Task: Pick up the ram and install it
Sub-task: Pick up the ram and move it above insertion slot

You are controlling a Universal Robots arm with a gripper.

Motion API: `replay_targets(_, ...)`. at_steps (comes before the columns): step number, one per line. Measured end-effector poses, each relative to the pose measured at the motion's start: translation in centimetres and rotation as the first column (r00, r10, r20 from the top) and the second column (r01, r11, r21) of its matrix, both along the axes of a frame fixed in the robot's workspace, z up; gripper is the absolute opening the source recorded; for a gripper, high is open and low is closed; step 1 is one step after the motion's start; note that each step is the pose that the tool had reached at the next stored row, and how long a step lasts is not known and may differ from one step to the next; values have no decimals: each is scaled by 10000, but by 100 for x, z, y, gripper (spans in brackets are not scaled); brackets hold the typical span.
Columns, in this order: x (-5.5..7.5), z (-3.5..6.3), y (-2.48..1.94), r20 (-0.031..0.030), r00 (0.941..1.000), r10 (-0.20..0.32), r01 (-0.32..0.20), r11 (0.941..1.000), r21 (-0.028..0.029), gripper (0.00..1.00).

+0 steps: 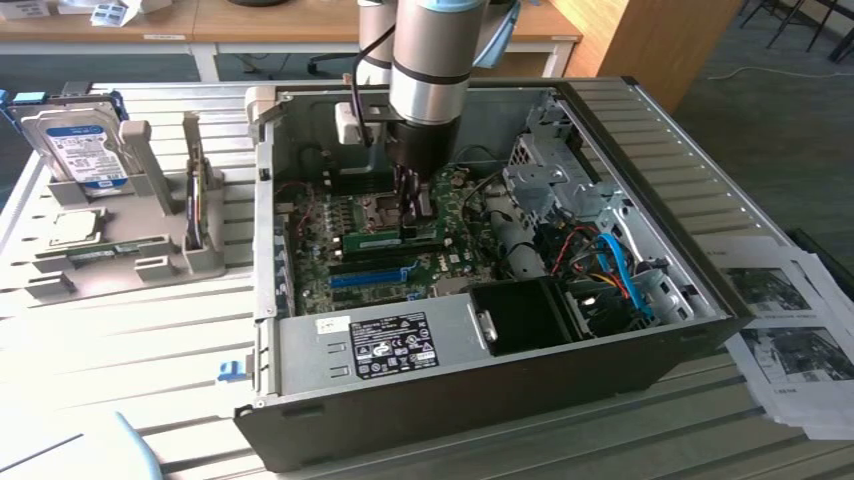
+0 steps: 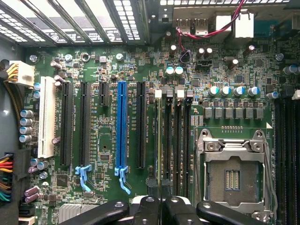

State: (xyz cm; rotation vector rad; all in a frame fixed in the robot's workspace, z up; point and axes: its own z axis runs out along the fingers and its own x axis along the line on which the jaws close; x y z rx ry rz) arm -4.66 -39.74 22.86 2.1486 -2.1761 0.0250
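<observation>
The arm [image 1: 430, 70] stands almost vertical over the open computer case [image 1: 667, 190], which lies on its side on the slatted tabletop [image 1: 134, 350]. Its silver wrist section points straight down through the open side. The dark end effector [image 1: 416, 205] reaches low over the green motherboard [image 1: 454, 265], near the board's middle.

In the wrist view the end effector [image 2: 161, 208] looks squarely down at the board. Its two black fingers [image 2: 145, 211] are drawn close together, clenched on the ram [image 2: 160, 140]. The ram appears here edge-on, as a thin pale strip running away from between the fingertips.

The strip lies along the memory slot nearest the blue slot [image 2: 122, 126], between that blue slot and the empty processor socket [image 2: 232, 176]. The white latch [image 2: 158, 93] at the slot's far end sits right at the strip's tip.

In the exterior view the ram [image 1: 387, 240] shows as a long green stick just under the fingers. It runs parallel to the blue slot [image 1: 367, 277] and sits a little beyond it. Whether it is fully seated or just touching the slot I cannot tell.

On the exterior view's left, well apart from the case, a grey holder [image 1: 147, 260] carries a blue-labelled hard drive [image 1: 74, 145] standing upright. Printed sheets [image 1: 787, 330] lie on the exterior view's right, beside the case.
</observation>
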Motion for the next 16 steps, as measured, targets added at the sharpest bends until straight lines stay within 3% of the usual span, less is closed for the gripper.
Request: replay_targets(16, 10, -15, 0, -2, 10000, -1, 1, 10000, -3, 11)
